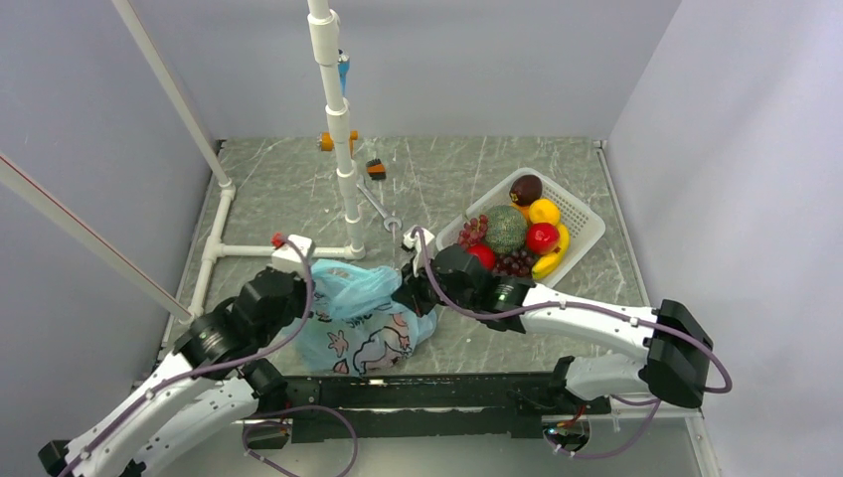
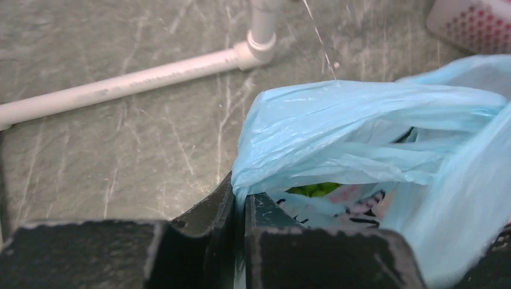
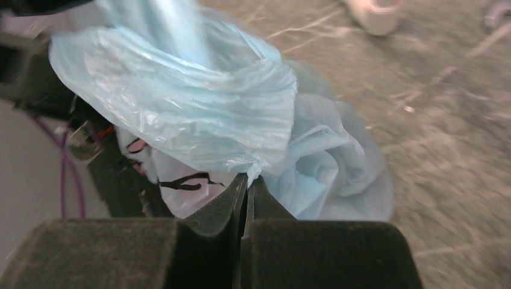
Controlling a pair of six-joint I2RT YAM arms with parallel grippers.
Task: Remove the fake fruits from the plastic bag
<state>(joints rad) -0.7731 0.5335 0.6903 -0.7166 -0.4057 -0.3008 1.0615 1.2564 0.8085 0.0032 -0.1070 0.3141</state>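
The plastic bag lies on the counter to the left of the white basket, nearer the arm bases than the basket is. Its upper edge is stretched left to right between the two arms, and its printed body sags toward the near edge. The left gripper has its jaws closed flat on a fold of the bag's left rim. The right gripper has its jaws pressed together on a gathered pleat at the right rim.

The left wrist view looks into the mouth, which gapes toward that camera. A patch of something lime-green shows inside, too hidden to name. The right wrist view shows only crumpled outer film and dark print lines. From above, the bag's contents cannot be made out.

The basket holds purple grapes, a netted melon, red apples, a lemon and a banana.
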